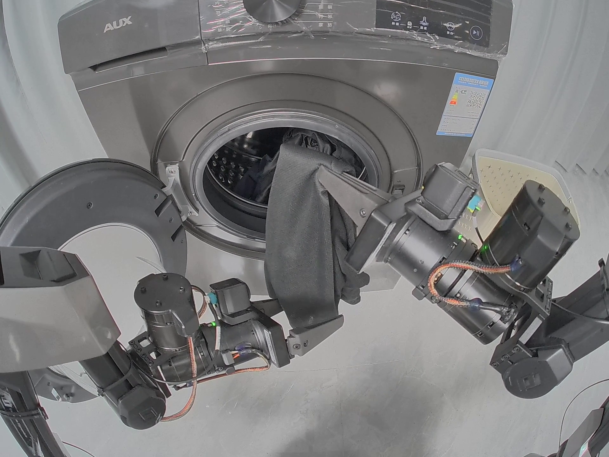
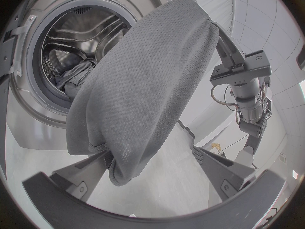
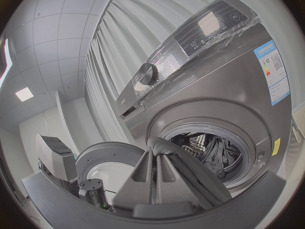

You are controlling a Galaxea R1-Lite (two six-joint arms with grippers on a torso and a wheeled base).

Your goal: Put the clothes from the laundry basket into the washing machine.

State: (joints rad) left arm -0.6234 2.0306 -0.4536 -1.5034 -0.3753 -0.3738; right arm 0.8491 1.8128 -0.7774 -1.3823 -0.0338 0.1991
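Low before the washing machine, the left gripper gapes, one finger touching the hem of a hanging dark grey garment. The right gripper pinches its top across the opening; farther in lie dark clothes, door swung left.

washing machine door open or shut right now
Open. The door is swung wide to the side, and the drum stands exposed with dark clothes inside.

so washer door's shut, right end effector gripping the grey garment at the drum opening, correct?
Not quite: the door is swung open, as the head view shows. The rest stands: the right end effector grips the grey garment at the drum opening.
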